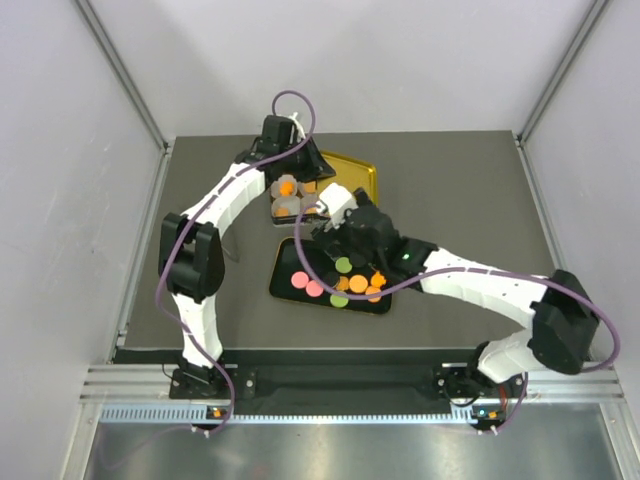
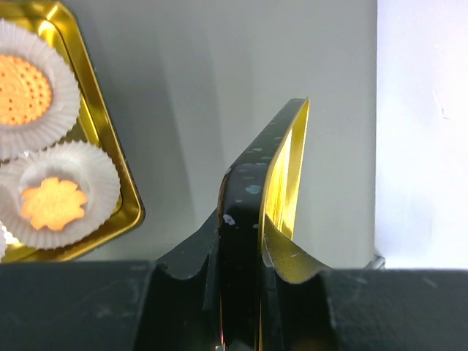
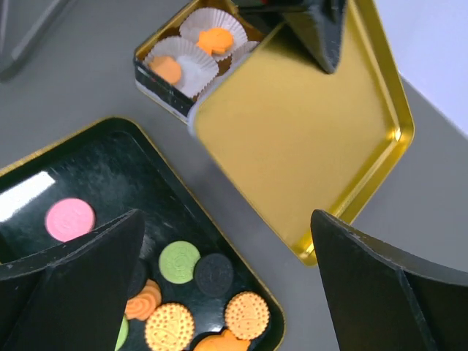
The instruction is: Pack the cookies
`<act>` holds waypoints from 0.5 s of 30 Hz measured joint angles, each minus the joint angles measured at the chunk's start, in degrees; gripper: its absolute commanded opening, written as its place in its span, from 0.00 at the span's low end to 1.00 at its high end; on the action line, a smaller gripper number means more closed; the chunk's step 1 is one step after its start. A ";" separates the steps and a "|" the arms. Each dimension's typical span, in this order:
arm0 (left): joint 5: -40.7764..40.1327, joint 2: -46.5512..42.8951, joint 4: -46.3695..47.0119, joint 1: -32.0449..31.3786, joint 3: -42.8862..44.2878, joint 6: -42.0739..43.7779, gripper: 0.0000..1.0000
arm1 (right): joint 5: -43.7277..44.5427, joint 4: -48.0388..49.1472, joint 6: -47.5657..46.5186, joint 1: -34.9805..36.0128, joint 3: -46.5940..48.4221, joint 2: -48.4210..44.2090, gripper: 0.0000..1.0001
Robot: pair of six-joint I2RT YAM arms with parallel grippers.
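the cookies (image 3: pixel 179 261), pink, green, dark and dotted orange rounds, lie on a black tray (image 3: pixel 110 157) beneath the right gripper (image 3: pixel 227 219), jaws wide and holding nothing. beyond them the left gripper (image 2: pixel 245 248) has its jaws clamped on the gold lid (image 2: pixel 281 175)'s rim, just beside the tin (image 3: pixel 157 84) of paper-cupped cookies on the grey desk (image 3: pixel 73 88).
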 measured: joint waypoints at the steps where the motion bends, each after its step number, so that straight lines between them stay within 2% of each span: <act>1: 0.24 -0.04 -0.37 0.17 0.00 -0.37 0.00 | 1.62 0.87 -1.81 1.25 0.00 1.25 0.96; 9: 2.10 -2.67 -1.22 0.81 -3.45 -1.33 0.00 | 12.96 5.66 -11.56 3.72 -0.24 10.67 0.97; 15: 3.56 -6.12 -1.51 1.11 -7.04 -1.68 0.00 | 19.58 11.39 -16.59 3.72 -1.46 12.83 0.97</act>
